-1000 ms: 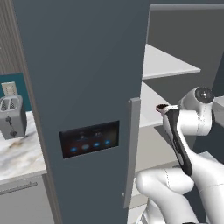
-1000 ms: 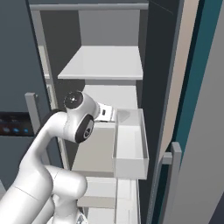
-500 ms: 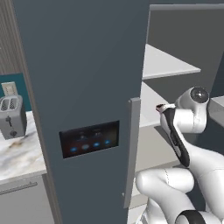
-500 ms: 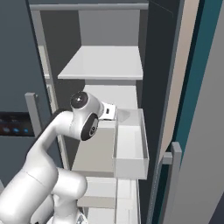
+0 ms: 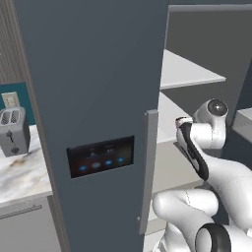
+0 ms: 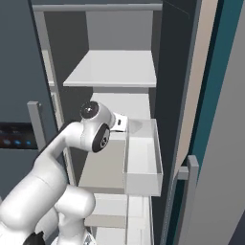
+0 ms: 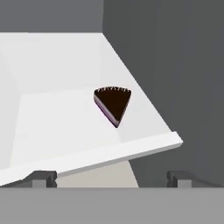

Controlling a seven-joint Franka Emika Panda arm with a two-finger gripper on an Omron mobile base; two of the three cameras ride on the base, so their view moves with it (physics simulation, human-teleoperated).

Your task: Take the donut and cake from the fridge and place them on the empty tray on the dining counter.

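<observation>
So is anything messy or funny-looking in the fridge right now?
Nothing stands out. The cake slice sits flat and whole on a white shelf of the fridge, with no crumbs or spills around it. The shelves sit level, and the open gripper hangs in front of the cake's shelf, touching nothing.

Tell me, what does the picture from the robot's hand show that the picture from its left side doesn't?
The hand view looks onto a white shelf holding a small dark brown wedge of cake, with the open claw just short of the shelf's front edge. The left base view has a silver toaster on a marble counter and the black panel with blue lights. Both show the grey fridge interior.
</observation>
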